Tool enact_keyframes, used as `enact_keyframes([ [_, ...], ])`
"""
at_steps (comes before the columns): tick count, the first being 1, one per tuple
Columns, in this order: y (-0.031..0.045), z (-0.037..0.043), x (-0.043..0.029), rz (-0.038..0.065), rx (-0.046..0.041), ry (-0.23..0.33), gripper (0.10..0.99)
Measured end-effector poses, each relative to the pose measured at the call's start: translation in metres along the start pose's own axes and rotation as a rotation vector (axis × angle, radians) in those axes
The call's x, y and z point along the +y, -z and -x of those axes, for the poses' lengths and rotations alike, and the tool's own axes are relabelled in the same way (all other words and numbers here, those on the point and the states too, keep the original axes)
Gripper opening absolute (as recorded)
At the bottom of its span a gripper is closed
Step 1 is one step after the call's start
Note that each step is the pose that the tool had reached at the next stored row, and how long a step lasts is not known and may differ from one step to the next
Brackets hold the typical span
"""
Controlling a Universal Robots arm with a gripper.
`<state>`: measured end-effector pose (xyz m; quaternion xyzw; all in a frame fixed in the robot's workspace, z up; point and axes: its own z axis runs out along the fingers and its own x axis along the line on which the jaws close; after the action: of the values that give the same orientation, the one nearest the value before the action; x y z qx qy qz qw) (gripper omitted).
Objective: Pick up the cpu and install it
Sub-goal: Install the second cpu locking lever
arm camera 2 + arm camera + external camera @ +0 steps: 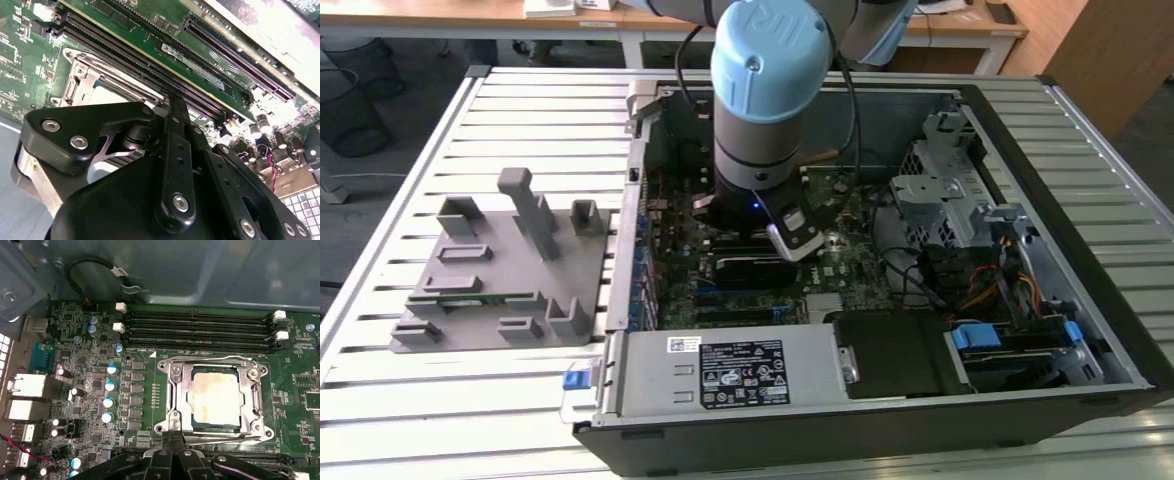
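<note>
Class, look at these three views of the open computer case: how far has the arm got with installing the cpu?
The cpu already lies inside the metal socket frame on the motherboard, so pick-up and placement look done. The gripper sits just beside the socket edge, with nothing seen in it. The frame's loose wire lever may mean latching remains, though that is unclear. The grey parts stand stays outside the case.

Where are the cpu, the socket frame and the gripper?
cpu [216, 396]: first wrist view, middle of its metal top.
socket frame [175, 390]: first wrist view, one side bar.
gripper [176, 439]: first wrist view, at the fingertips.
</note>
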<state>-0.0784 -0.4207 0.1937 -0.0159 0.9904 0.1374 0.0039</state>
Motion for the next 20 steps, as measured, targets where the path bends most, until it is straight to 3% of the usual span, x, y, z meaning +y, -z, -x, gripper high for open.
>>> enact_keyframes([
  [3, 0.0001, -0.0010, -0.0002, 0.017, -0.0006, 0.000, 0.106],
  [5, 0.0000, -0.0018, -0.0004, 0.022, -0.0009, 0.000, 0.106],
  [20, -0.0032, -0.0056, -0.0016, 0.036, -0.0012, 0.000, 0.106],
])
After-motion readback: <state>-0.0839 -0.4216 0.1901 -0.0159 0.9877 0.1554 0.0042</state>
